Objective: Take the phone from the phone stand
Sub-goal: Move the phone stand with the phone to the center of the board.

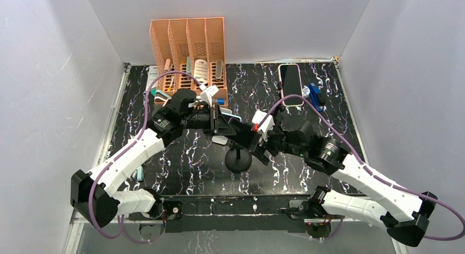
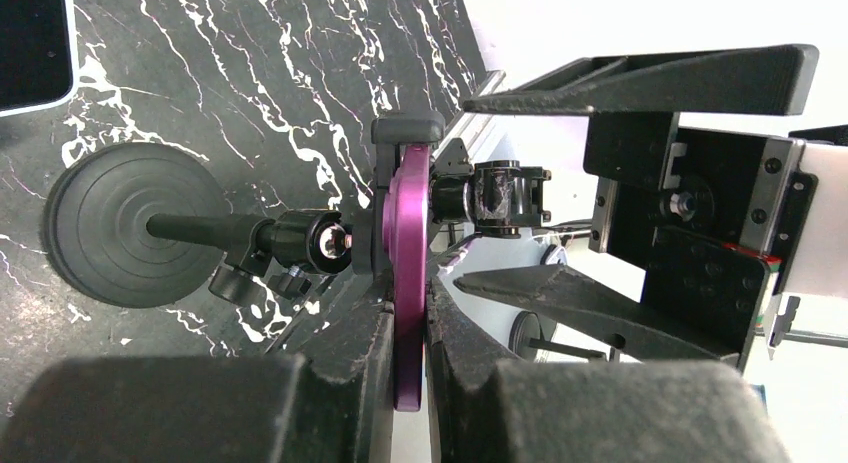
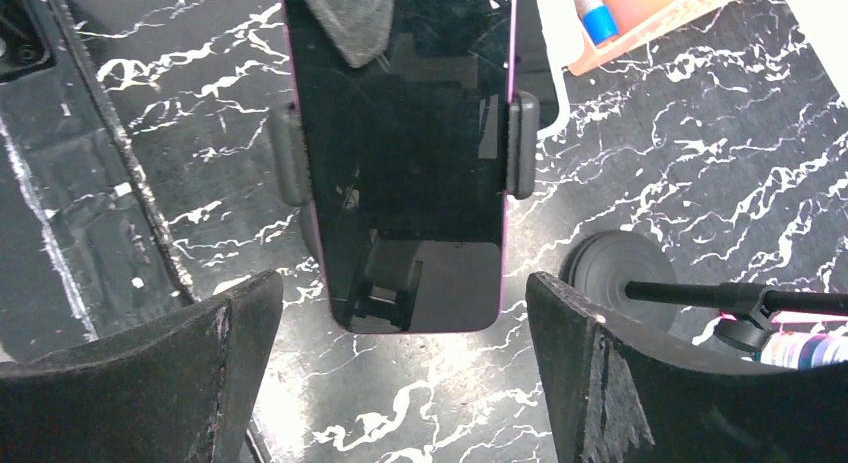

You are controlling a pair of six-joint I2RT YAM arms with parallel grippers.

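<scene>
The phone [image 3: 410,163], dark-screened with a purple rim, sits in the clamp [image 3: 521,143] of the black phone stand, whose round base [image 1: 238,159] rests mid-table. My left gripper [image 2: 408,323] is shut on the phone's thin purple edge [image 2: 408,283], one finger on each face. My right gripper [image 3: 400,295] is open, with its fingers [image 3: 590,373] spread wider than the phone. It faces the screen at the phone's free end and does not touch it. In the top view the two grippers, left [image 1: 216,122] and right [image 1: 255,139], meet above the stand.
A second phone [image 1: 290,84] lies flat at the back right, next to a blue object [image 1: 314,95]. An orange slotted rack [image 1: 189,45] holding several items stands at the back left. White walls enclose the black marbled table [image 1: 329,122].
</scene>
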